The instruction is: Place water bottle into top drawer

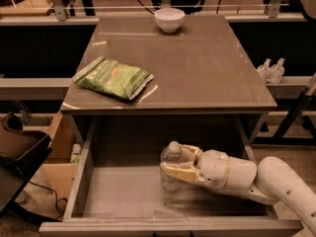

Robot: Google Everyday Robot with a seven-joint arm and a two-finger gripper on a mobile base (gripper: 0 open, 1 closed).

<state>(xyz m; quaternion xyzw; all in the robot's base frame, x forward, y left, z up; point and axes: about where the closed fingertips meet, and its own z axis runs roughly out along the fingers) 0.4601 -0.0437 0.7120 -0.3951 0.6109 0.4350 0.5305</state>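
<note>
The water bottle (171, 158) is a small clear ribbed bottle with a white cap. It stands upright inside the open top drawer (118, 194), at about the middle, on or just above the flat grey bottom. My gripper (178, 162) reaches in from the lower right. Its tan fingers (180, 172) are closed around the bottle's body, one in front and one behind. The white arm hides the drawer's right part.
On the table top (197, 68) lie a green snack bag (113, 78) at the left and a white bowl (169, 19) at the back edge. Two tiny pump-top bottles (271, 70) stand on a shelf at the right. A tan wooden box (57, 154) sits at the left, below the table.
</note>
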